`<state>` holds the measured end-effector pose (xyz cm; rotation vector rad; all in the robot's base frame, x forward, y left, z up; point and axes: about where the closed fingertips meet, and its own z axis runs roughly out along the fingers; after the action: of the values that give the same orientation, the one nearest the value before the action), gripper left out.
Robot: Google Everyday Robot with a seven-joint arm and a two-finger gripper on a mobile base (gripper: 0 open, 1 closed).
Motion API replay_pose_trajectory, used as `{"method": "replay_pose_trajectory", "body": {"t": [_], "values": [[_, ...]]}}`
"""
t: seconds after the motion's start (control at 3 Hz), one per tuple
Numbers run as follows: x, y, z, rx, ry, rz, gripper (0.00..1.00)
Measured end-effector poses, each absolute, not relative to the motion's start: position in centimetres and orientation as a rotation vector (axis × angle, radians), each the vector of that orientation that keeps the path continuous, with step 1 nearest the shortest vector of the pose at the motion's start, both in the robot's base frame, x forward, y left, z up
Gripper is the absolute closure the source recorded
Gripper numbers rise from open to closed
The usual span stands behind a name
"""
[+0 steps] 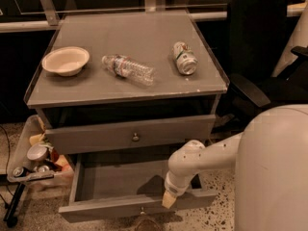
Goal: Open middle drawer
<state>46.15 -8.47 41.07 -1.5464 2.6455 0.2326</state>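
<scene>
The middle drawer is pulled far out of the grey cabinet. Its shallow grey box looks empty, and its front panel carries a small round knob. My gripper hangs from the white arm at the drawer's front right. Its beige tip rests at the top edge of the front panel, to the right of the knob. The drawer above, with its own knob, stands nearly shut. No lower drawer shows.
On the cabinet top lie a white bowl, a plastic bottle on its side and a can on its side. A black office chair stands to the right. A bin of clutter sits to the left.
</scene>
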Motion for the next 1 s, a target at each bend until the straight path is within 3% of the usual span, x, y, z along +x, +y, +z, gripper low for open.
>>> {"method": "replay_pose_trajectory", "body": {"t": [1.0], "values": [[44.95,-8.04,41.43,-1.537,2.68,0.275,1.0]]}}
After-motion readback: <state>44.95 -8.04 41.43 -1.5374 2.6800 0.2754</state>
